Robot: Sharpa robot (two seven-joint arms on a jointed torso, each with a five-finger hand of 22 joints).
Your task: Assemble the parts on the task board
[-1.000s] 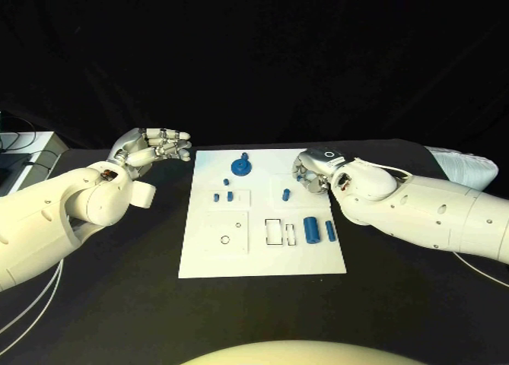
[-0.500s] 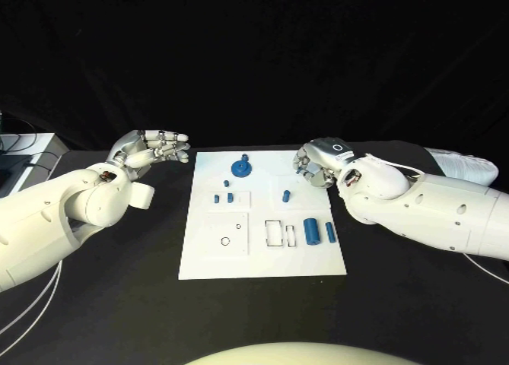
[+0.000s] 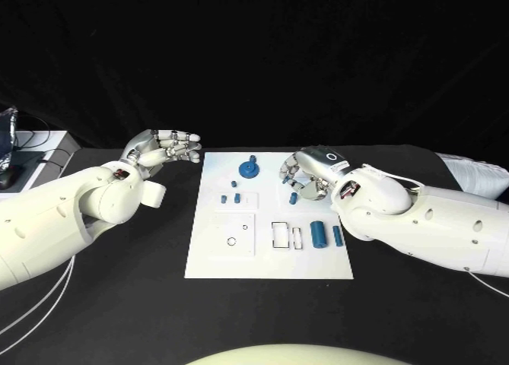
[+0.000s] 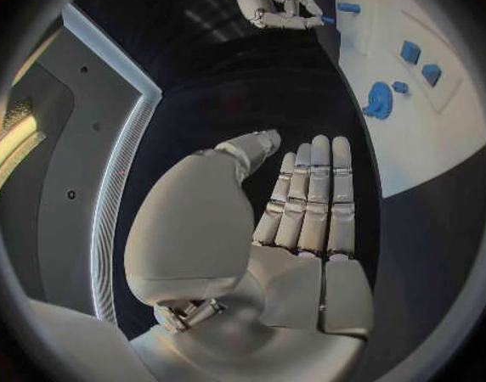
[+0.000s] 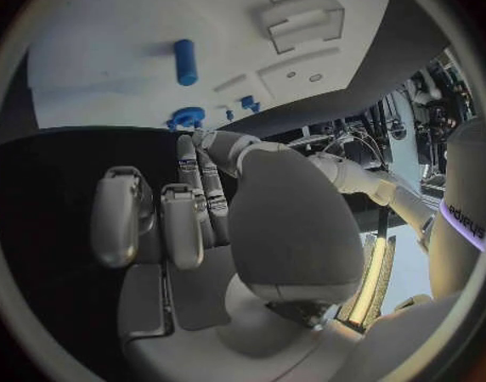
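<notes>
The white task board (image 3: 271, 255) lies in the middle of the black table. On it are a blue gear-like part (image 3: 249, 168) at the far edge, small blue pegs (image 3: 224, 199) to its left, one peg (image 3: 294, 198), and two blue cylinders (image 3: 321, 234) at the right. My right hand (image 3: 301, 173) hovers over the board's far right part, fingers bent, holding a small blue part; in the right wrist view the right hand (image 5: 200, 221) reaches toward the gear (image 5: 187, 117). My left hand (image 3: 167, 147) is raised left of the board. In the left wrist view the left hand (image 4: 307, 221) is empty, with straight fingers.
Empty rectangular slots (image 3: 278, 234) and a round hole (image 3: 231, 241) mark the board's near half. A pale box with cables (image 3: 30, 156) stands at the table's far left. A white object (image 3: 479, 173) lies at the far right. Cables (image 3: 35, 304) trail under my left arm.
My right hand has moved left over the board's far right area, closer to the gear. The left hand has stayed where it was. The view has shifted slightly.
</notes>
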